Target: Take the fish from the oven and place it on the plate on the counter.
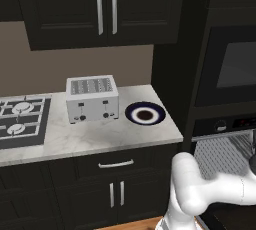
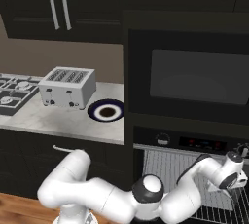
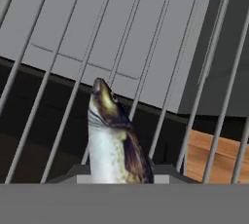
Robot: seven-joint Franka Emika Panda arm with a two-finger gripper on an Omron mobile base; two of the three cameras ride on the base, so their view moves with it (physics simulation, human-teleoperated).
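The fish (image 3: 114, 138) was seen in the hand view lying on the silver wire rack (image 3: 160, 72) of the oven (image 2: 194, 145), rising between the tips of the end effector (image 3: 116, 181). Whether the fish was actually gripped could not be told, though the fingertips themselves were seen on either side of it. The grip would best be confirmed firm on the body before any lift, and the fish then raised clear of the rack wires. The plate (image 1: 145, 113) stood on the worktop (image 1: 100, 136), just beside the toaster (image 1: 92, 99).
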